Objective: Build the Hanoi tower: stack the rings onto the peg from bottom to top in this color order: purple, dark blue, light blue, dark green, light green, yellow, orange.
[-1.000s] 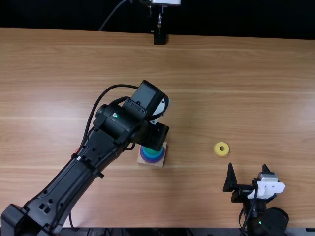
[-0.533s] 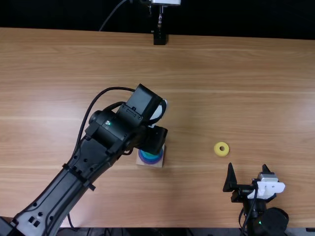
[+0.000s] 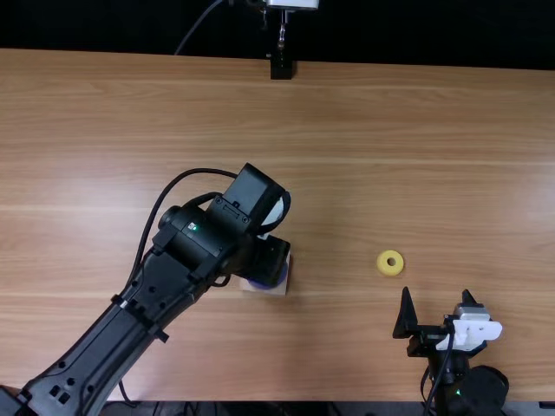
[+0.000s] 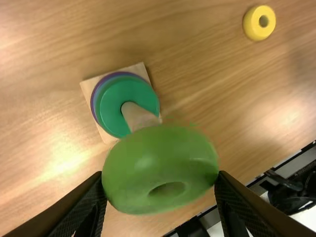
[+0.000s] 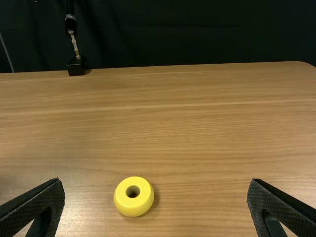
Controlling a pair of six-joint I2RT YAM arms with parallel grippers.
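Pale streaked grain is shown across the light brown wooden table (image 5: 197, 133), where a glossy, rounded yellow ring (image 5: 134, 209) is laid flat. By the left gripper (image 4: 160, 174), a smooth light green ring (image 4: 158, 148) is pinched at opposite sides, near the round wooden peg (image 4: 137, 117). It should be found light, stiff and slightly slippery, best gripped by its outer curve. The right gripper's (image 5: 155, 182) textured fingers are spread, with nothing held.

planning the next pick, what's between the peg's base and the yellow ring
Nothing but bare table lies between the base and the yellow ring, as seen in both the top view and the left wrist view.
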